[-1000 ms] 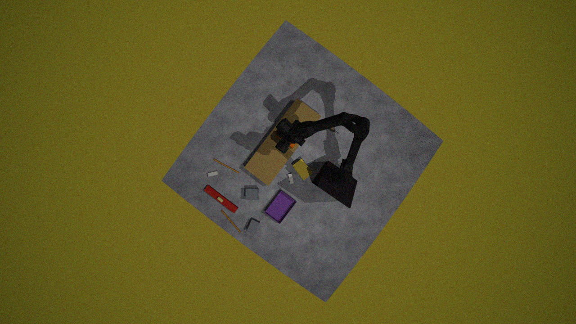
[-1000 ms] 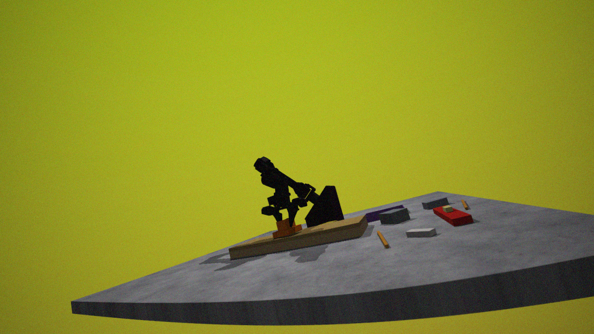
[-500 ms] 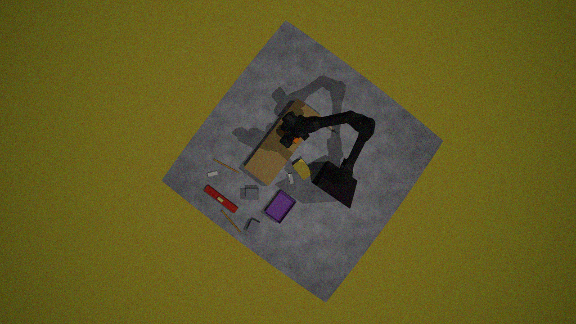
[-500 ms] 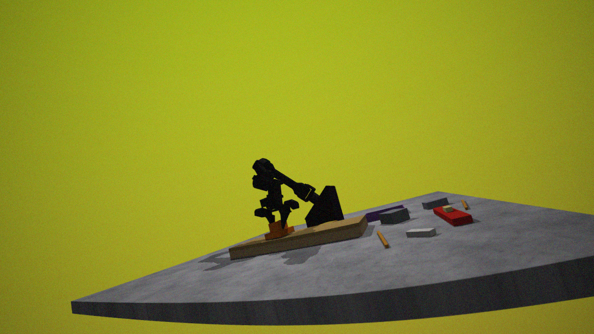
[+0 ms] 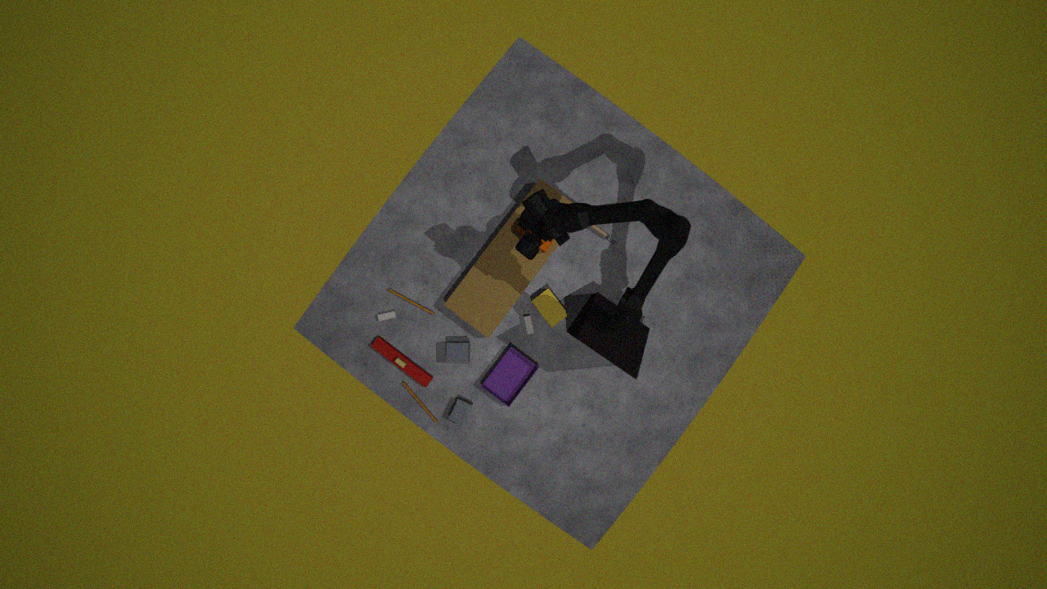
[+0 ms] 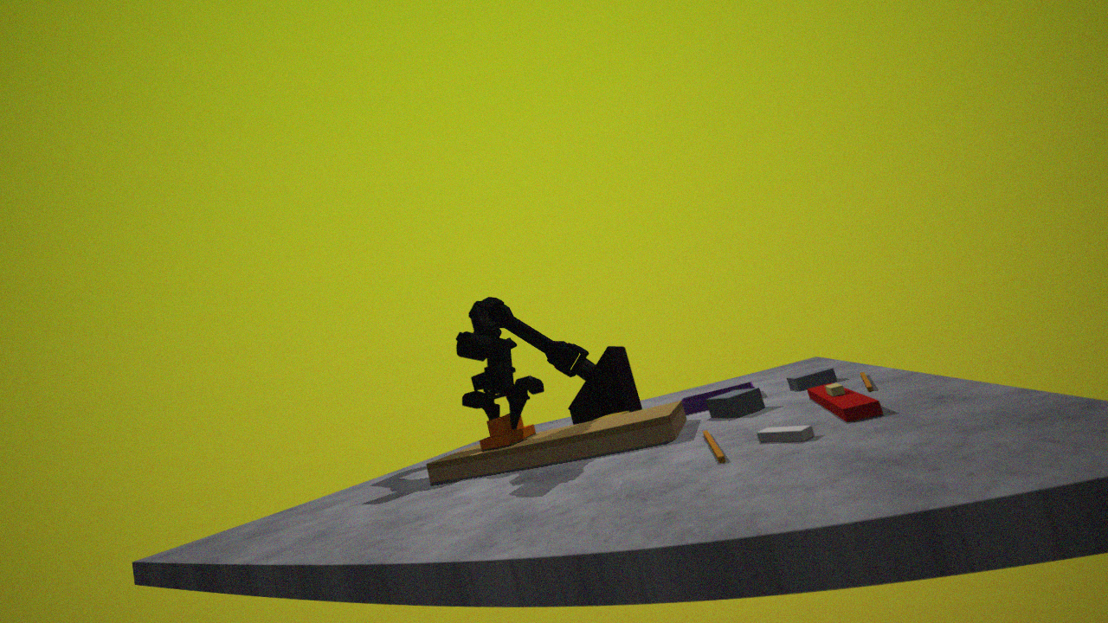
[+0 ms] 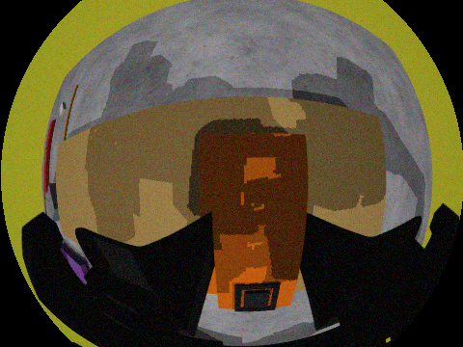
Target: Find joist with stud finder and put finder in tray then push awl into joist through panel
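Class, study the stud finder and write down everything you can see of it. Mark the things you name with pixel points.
The stud finder [image 5: 545, 246] [image 6: 505, 430] [image 7: 253, 212] is orange, blocky and plastic-looking, with a wider base, a raised block and a small dark framed panel [image 7: 257, 297] at one end. It sits upright on, or just above, the tan floor panel [image 5: 479, 303] [image 6: 573, 443] [image 7: 154, 207], largely shadowed. The claw [image 6: 503, 418] [image 7: 255, 215] grips its raised block from both sides.

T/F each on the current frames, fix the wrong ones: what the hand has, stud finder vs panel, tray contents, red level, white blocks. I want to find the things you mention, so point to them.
1. The hand [image 6: 503, 418] [image 7: 255, 215] is shut on the orange stud finder [image 6: 505, 433] [image 7: 253, 193]. True.
2. The stud finder sits in the purple tray [image 5: 509, 374]. False: it is at the wooden floor panel [image 5: 479, 303] [image 6: 557, 452] [image 7: 116, 193].
3. The tray holds the yellow block [image 5: 550, 307]. False: the block is outside it, nearer the arm's base [image 5: 607, 333].
4. The red level [image 5: 388, 350] [image 6: 848, 406] [image 7: 49, 156] lies off the panel. True.
5. Both orange pencils [image 5: 411, 301] [image 5: 419, 402] lie on the panel. False: both are off it.
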Controlling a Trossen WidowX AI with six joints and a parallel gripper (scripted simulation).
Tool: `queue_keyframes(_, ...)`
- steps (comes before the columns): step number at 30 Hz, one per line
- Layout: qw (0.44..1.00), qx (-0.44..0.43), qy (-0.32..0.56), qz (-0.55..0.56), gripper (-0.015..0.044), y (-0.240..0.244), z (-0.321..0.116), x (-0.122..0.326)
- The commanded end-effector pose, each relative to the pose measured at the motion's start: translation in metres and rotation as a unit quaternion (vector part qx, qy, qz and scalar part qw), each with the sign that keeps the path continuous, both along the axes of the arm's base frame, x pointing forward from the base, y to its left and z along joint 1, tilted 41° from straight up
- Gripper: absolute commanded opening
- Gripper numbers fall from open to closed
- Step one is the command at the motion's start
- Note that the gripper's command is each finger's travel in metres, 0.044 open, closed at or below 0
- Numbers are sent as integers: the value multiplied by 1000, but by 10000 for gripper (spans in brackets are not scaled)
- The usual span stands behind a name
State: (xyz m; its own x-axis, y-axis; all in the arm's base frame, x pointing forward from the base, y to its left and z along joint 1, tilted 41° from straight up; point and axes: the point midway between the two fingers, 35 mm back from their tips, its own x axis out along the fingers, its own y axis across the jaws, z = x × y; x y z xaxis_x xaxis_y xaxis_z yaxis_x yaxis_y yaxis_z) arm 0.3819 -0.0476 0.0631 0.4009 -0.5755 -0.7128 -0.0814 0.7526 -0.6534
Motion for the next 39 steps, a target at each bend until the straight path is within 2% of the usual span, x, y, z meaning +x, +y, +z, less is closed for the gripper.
queue_keyframes(1,1000,-2,-2,-4,0,-10,8,1)
queue_keyframes(34,1000,-4,-3,-4,0,-70,61,7)
queue_keyframes(39,1000,-2,-3,-1,0,-66,59,7)
